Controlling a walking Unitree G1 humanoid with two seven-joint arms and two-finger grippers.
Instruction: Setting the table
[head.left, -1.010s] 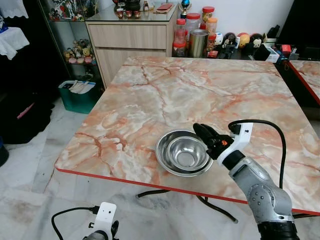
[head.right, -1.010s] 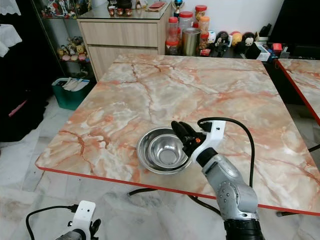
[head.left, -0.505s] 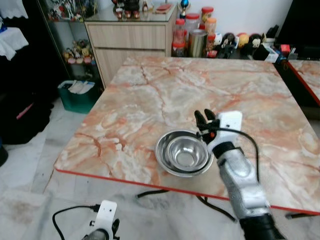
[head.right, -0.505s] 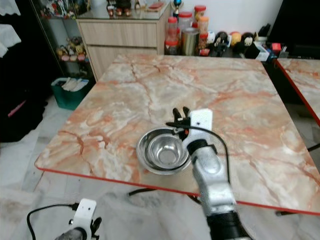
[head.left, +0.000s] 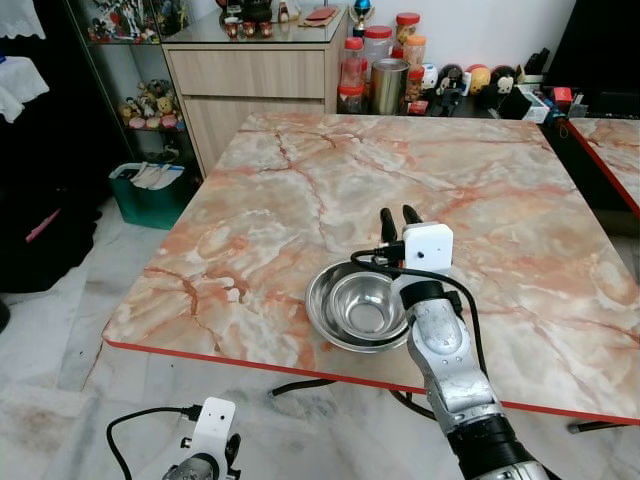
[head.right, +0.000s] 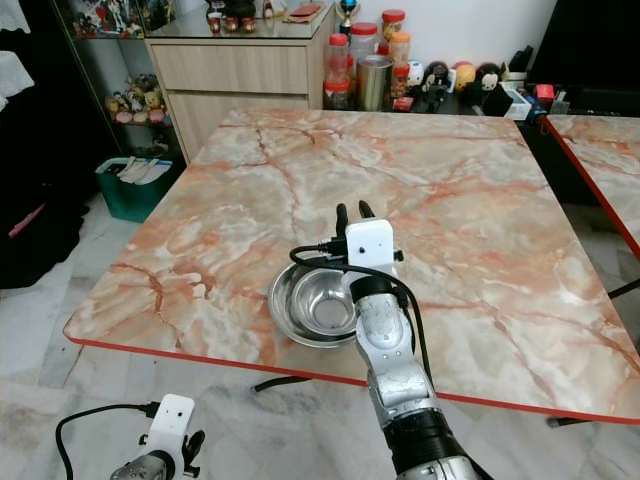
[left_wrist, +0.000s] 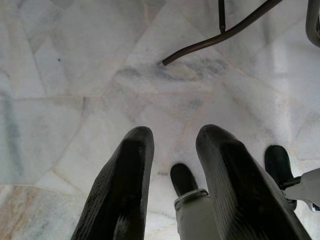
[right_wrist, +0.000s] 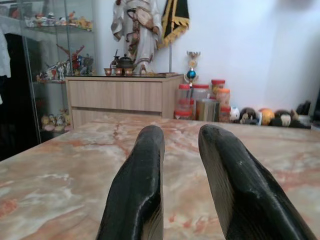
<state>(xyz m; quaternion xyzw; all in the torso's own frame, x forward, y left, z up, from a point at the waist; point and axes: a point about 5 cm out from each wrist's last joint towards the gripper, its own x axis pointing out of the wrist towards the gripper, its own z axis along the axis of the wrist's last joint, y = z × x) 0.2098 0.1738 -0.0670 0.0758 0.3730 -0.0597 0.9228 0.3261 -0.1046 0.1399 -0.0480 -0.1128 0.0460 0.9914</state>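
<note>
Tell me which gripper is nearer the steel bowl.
Right. The right gripper hangs over the table just beyond the steel bowl, fingers empty. The left gripper hangs below table height, pointed at the floor.

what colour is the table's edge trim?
Red, along the table edge; clearest in left eye view.
</note>
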